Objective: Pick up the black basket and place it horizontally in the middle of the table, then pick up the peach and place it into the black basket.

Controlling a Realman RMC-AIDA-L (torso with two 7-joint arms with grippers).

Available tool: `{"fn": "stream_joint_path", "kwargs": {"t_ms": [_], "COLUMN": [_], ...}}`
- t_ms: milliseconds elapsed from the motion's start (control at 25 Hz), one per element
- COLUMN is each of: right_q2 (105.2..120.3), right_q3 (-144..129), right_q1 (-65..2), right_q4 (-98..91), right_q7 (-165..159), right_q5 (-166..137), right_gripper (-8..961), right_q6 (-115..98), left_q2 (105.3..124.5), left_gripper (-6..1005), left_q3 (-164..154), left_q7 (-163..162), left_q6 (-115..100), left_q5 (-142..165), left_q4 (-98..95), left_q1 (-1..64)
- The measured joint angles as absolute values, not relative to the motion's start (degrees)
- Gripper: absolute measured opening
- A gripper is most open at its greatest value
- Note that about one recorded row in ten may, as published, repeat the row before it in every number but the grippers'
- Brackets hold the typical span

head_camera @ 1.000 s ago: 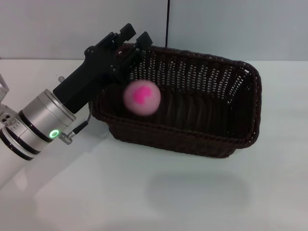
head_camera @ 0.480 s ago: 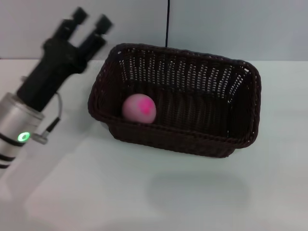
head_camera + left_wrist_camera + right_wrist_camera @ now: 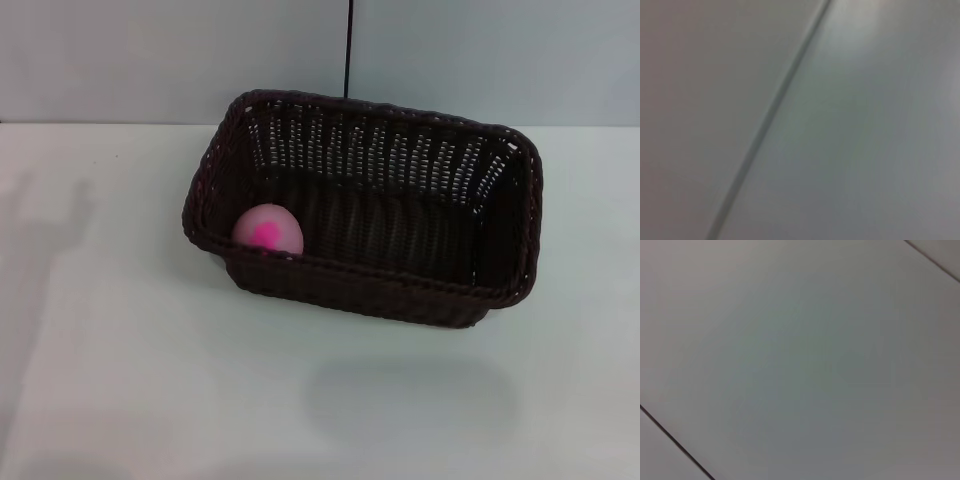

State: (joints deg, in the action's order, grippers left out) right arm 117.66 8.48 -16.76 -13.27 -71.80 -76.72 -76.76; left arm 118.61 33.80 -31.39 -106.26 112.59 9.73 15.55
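The black basket (image 3: 400, 290) lies lengthwise across the middle of the white table (image 3: 150, 380) in the head view. The peach (image 3: 267, 230) rests inside it, against the near wall at the basket's left end. Neither gripper shows in any view. Only a faint shadow of the left arm falls on the table at the far left. Both wrist views show plain grey panels with a thin seam.
A grey wall with a dark vertical seam (image 3: 348, 45) stands behind the table. Bare white tabletop lies in front of the basket and on both sides of it.
My left gripper let go of the peach, drew back to the left and left the head view. The peach dropped into the basket and rolled to its near left corner.
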Motion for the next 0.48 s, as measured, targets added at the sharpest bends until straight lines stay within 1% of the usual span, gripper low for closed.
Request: {"fn": "stream_joint_path", "kwargs": {"t_ms": [40,480], "right_q2": [117.75,118.12], "right_q3": [8.5,9.8], "right_q1": [-16.6,-16.2], "right_q4": [-13.3,-13.3], "right_q7": [-71.8,-71.8], "right_q5": [-76.7,-76.7], "right_gripper": [427,427], "right_q6": [-76.7,-77.0], "left_q2": [118.58,118.49], "left_gripper": [829,829], "left_q3": [36.1,41.8], "left_q7": [-30.2,-26.0], "left_q6": [-106.6,-106.0], "left_q5": [112.6,112.7], "left_q4": [9.5,8.1], "left_q1": [14.4,12.1]}}
